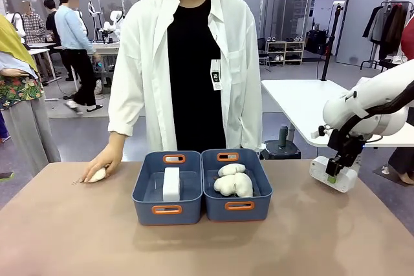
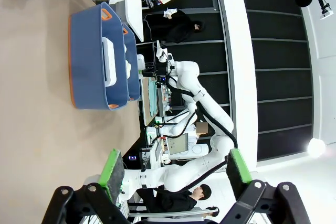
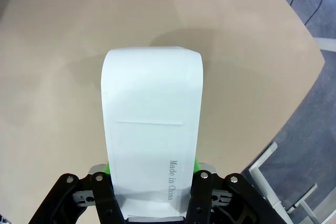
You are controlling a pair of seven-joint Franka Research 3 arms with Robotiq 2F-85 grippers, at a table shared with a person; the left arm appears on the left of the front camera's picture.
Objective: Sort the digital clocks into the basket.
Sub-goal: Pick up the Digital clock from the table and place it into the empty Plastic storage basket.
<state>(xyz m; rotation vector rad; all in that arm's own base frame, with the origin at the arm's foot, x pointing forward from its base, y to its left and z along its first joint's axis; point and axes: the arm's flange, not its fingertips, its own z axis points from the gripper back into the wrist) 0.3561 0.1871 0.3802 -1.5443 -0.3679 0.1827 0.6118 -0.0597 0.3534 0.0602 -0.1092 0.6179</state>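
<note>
At the table's right edge, the right gripper (image 1: 332, 174) is clamped on a white digital clock (image 1: 320, 169). The right wrist view shows the block seated deep between the green pads, which pinch its two long sides. Whether it has left the surface cannot be told. Judgement: this hold suits a lift and carry to the left basket (image 1: 143, 192), where the other digital clock (image 1: 171, 183) already stands on edge. The right basket (image 1: 265, 192), touching the first, holds cream plush lumps (image 1: 233, 180), so the bins appear to separate kinds. The left gripper (image 2: 176, 174) hangs idle, jaws spread wide with nothing between them. A person's hand (image 1: 107, 163) rests on another plush lump (image 1: 97, 174) near the far left edge, well apart from the bins. Surface: matte tan tabletop (image 1: 207, 244), rounded at the corner. Room: open lab floor with glass partitions, a white table behind, and a clothes rack at far right.
</note>
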